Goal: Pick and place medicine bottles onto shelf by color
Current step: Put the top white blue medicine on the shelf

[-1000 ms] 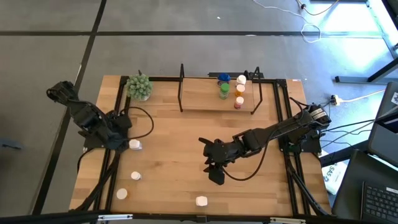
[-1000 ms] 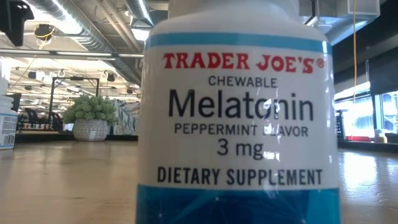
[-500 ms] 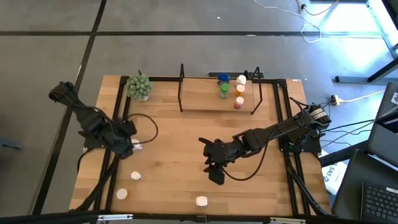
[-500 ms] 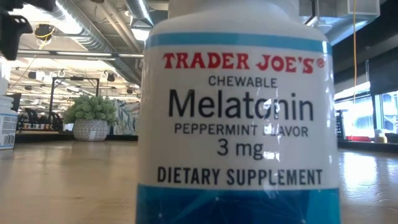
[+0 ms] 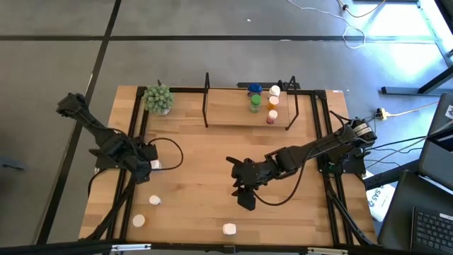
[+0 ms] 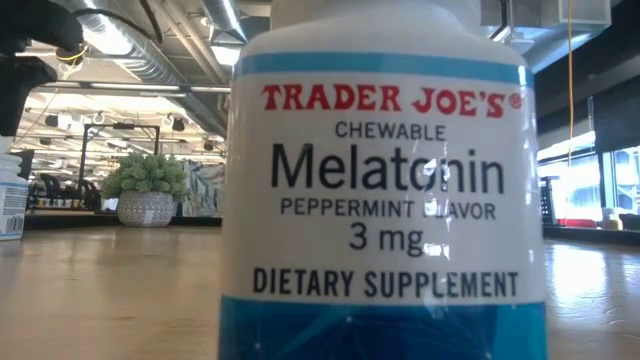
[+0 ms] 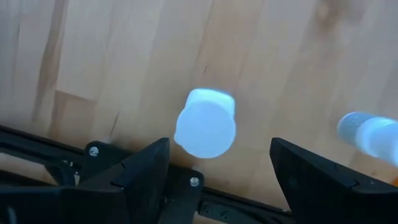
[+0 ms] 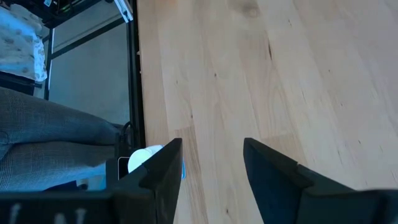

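Observation:
My left gripper is open above a white medicine bottle that stands upright on the table near its left edge. In the left wrist view the bottle's white cap shows between my left gripper's two fingers, nearer to one of them and apart from both. My right gripper is open and empty over the table's middle. The shelf stands at the table's far edge. On its right half stand a blue, a white, a green, an orange and a red bottle.
Three more white bottles stand near the table's near edge. The last one fills the low view. A green plant ball sits at the far left corner. Black frame rails run along the table's sides.
My left gripper has come down over the white bottle, which has stayed where it was. My right arm has kept still.

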{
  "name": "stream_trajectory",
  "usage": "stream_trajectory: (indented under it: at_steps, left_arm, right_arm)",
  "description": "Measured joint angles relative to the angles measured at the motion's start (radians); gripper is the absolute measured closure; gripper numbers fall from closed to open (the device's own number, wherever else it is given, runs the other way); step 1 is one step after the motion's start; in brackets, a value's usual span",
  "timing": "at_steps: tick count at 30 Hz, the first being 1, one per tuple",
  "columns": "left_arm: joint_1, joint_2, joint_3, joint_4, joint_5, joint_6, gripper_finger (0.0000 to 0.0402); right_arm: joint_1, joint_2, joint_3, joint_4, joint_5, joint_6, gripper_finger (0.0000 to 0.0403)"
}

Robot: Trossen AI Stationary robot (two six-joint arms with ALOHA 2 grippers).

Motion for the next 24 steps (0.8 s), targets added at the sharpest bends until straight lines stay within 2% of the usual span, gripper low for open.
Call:
stream_trajectory:
  at_steps: [14, 24]
  left_arm:
    - [0.0, 0.0, -0.076, 0.081, -0.026, -0.024, 0.013]
    - [0.02, 0.022, -0.086, 0.093, -0.051, -0.05, 0.013]
  right_arm:
    - [0.0, 0.0, 0.0, 0.0, 0.0, 0.0, 0.023]
    - [0.0, 0.0, 0.0, 0.0, 0.0, -0.022, 0.023]
